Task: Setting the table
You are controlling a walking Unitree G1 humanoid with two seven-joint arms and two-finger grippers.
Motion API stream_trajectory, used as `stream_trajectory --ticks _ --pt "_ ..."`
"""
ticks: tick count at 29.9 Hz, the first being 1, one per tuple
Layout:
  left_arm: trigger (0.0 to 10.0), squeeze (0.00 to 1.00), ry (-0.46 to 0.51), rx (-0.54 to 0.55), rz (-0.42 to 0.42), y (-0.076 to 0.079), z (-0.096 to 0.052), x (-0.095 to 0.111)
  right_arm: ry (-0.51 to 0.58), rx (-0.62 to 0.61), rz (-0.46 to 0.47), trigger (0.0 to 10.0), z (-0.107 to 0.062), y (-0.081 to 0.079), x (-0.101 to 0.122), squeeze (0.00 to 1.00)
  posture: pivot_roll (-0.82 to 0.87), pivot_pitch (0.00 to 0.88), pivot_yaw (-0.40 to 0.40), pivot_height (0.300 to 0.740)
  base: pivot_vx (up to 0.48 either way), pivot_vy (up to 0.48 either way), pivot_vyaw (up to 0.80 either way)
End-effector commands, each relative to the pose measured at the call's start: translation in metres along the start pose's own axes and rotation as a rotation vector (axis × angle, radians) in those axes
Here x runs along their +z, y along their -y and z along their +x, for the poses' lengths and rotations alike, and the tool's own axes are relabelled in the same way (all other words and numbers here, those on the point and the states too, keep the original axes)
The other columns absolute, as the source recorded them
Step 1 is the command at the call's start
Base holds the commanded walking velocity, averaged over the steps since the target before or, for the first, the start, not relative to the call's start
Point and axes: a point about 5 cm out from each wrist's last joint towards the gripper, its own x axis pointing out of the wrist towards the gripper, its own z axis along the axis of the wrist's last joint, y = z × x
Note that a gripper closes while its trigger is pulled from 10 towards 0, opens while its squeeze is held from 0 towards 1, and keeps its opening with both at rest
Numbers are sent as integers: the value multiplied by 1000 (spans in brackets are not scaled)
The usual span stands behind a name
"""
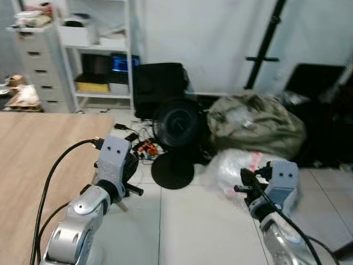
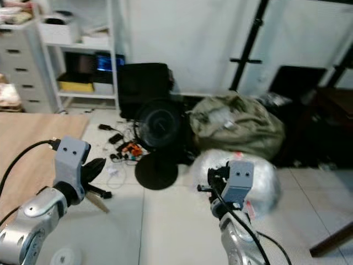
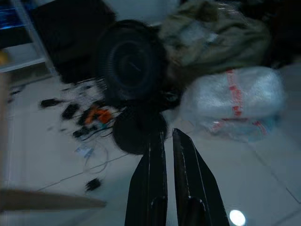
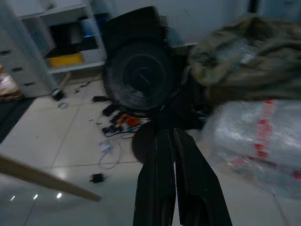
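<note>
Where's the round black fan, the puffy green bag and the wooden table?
Round black floor fan [image 1: 177, 122], left eye view, middle of its grille.
Puffy olive-green bag [image 1: 259, 126], left eye view, middle of its top.
Light wooden table [image 1: 33, 149], left eye view, bare top.

Mid-frame I've got a round black floor fan [image 1: 177, 124] on its disc base, with a tangle of black cables and orange bits [image 1: 138, 146] just left of it. Right of the fan there's a lumpy olive-green fabric bag [image 1: 255, 124], a clear bubble-wrap bundle with red tape [image 3: 235, 99] below it. White shelving unit [image 1: 99, 52] upper left.
</note>
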Motion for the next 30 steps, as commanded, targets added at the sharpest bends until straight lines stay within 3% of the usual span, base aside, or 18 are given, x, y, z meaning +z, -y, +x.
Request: stream_trajectory --ticks 1,30 --pt "10000 0 -10 -4 0 1 0 -4 -10 -18 0 10000 -2 4 -2 0 97 66 56 740 0 0 -781" --pt "10000 0 -20 -25 -13 4 2 -9 -19 -16 -10 10000 -4 5 -3 0 86 59 62 740 0 0 -781"
